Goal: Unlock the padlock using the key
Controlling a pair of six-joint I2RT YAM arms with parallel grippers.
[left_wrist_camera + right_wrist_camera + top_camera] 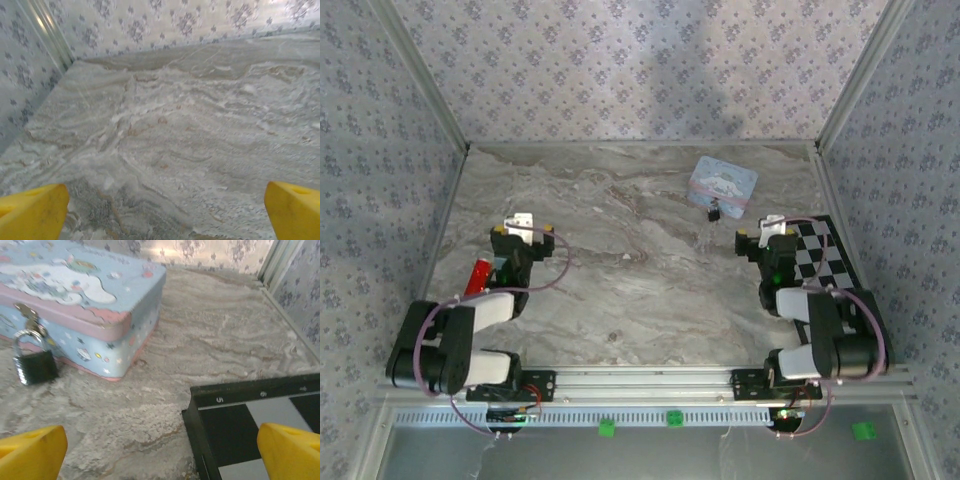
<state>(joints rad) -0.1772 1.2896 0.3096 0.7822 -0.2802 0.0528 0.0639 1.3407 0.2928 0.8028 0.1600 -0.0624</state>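
Both sets of jaws are spread wide, nothing held. Left gripper (160, 212) sits over bare table (165, 125); right gripper (161, 452) faces the tin (100, 305). Padlock (34, 365) hangs from the tin's front latch (26, 315), body seemingly resting on the table. Likely light, rigid, slick and free to swing; pinch the 2 flat faces of the body.
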